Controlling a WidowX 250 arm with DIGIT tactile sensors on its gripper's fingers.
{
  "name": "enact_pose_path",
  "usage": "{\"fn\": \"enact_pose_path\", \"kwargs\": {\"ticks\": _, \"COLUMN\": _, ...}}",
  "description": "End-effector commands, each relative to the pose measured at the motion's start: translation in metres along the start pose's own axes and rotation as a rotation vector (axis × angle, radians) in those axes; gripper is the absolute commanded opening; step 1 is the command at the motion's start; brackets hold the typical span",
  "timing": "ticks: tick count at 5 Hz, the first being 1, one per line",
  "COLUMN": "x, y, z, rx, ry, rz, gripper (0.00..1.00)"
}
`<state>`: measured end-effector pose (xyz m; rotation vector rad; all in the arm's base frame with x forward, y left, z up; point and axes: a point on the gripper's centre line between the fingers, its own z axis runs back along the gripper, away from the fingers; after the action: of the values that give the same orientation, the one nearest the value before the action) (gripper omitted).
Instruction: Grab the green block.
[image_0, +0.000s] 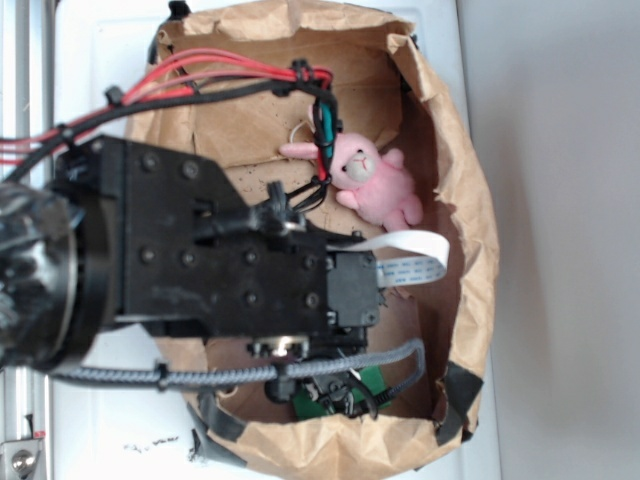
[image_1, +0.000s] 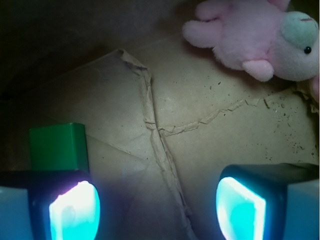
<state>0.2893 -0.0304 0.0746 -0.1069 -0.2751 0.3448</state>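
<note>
Ext. view, left to right: black robot arm (image_0: 200, 250) fills the left and centre, w/ red and black cables (image_0: 200, 75) running along its top and a grey braided hose (image_0: 240, 373) below. It reaches over a brown paper bag (image_0: 470, 200), laid open w/ crumpled, rolled-down walls. Inside the bag, upper right: pink plush bunny (image_0: 370, 180), lying on the paper floor near the right wall. A white flat ribbon cable (image_0: 410, 245) loops off the arm just below the bunny. Bottom centre of bag: green block (image_0: 375, 380), only a small part visible under the arm, close to the bag's lower wall.

Wrist view, left to right: green block (image_1: 57, 147) sits on the creased paper floor at lower left, directly beyond the left fingertip (image_1: 75, 212) and overlapping it in view; contact cannot be confirmed. Gripper (image_1: 157, 210) has jaws spread wide, nothing between them, only bare paper. Right fingertip (image_1: 240, 207) well apart from the block. Bunny (image_1: 260, 37) at top right, well clear of both pads.
</note>
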Motion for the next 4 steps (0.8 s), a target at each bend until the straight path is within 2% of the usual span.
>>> {"fn": "enact_pose_path", "kwargs": {"ticks": 1, "x": 0.002, "y": -0.023, "z": -0.020, "rx": -0.051, "ry": -0.060, "rz": -0.085, "gripper": 1.00}}
{"fn": "enact_pose_path", "kwargs": {"ticks": 2, "x": 0.004, "y": -0.033, "z": -0.027, "rx": -0.091, "ry": -0.050, "rz": -0.107, "gripper": 1.00}}
{"fn": "enact_pose_path", "kwargs": {"ticks": 3, "x": 0.010, "y": -0.036, "z": -0.018, "rx": -0.176, "ry": -0.024, "rz": -0.089, "gripper": 1.00}}
{"fn": "enact_pose_path", "kwargs": {"ticks": 4, "x": 0.010, "y": -0.043, "z": -0.012, "rx": -0.222, "ry": 0.015, "rz": -0.100, "gripper": 1.00}}
